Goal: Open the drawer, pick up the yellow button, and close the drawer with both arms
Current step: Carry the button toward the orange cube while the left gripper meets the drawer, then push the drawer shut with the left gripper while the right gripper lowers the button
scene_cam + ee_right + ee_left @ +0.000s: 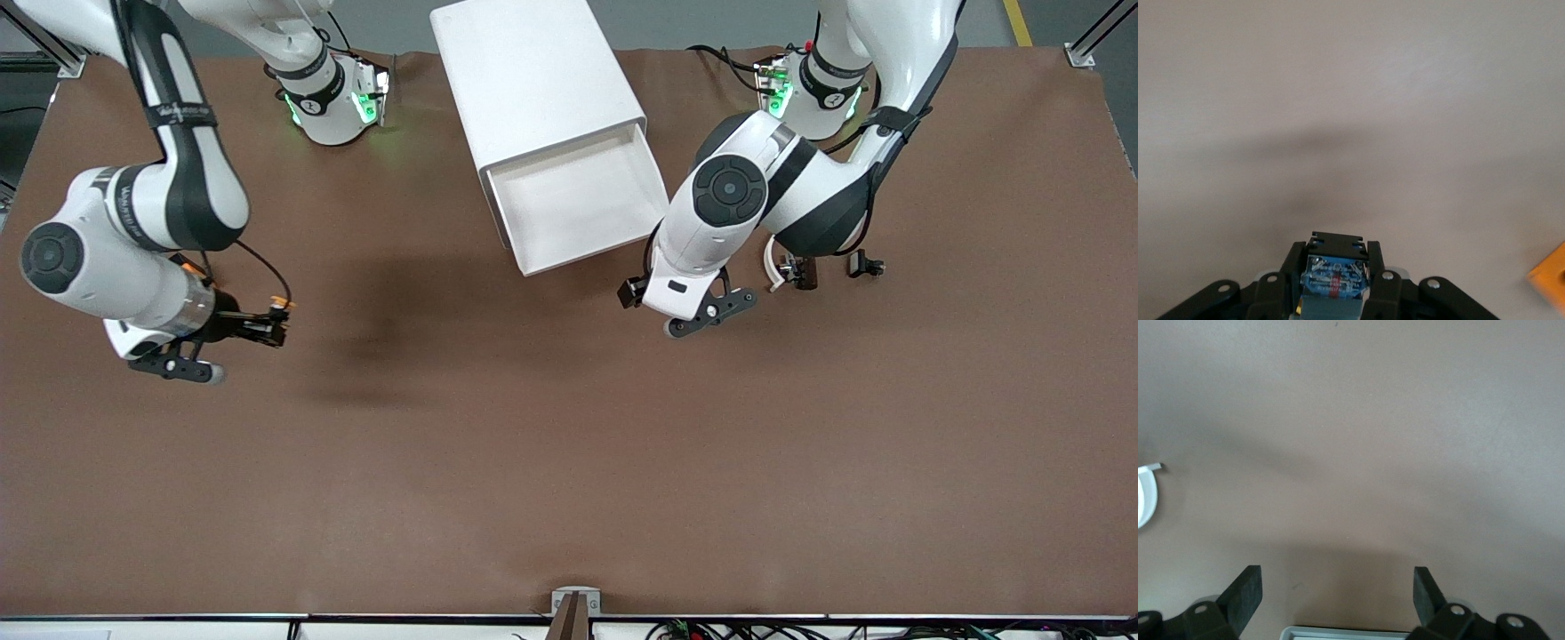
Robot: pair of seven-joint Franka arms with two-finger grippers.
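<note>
Brown counter (569, 462) carrying one white cabinet (533, 71) at its robot-side edge, between the two arm bases.

Drawer (578, 200): topmost, pulled out toward the front camera; a wide shallow white tray whose visible inside shows no contents.

Right end effector (277, 327): over bare counter toward the right arm's end; fingers pressed together on the button (1333, 277), whose dark blue-black body shows between the pads in the right wrist view, with an orange-yellow speck at the tip in the front view.

Left end effector (1337, 590): over the counter just nearer the front camera than the open drawer's corner; fingers spread wide, nothing between them.

Orange block (1551, 275): one corner seen in the right wrist view, lying on the counter.

Small black clips with white curved band (791, 269): on the counter toward the left arm's end, beside the left arm's forearm; a second black clip (864, 264) just beside them.
</note>
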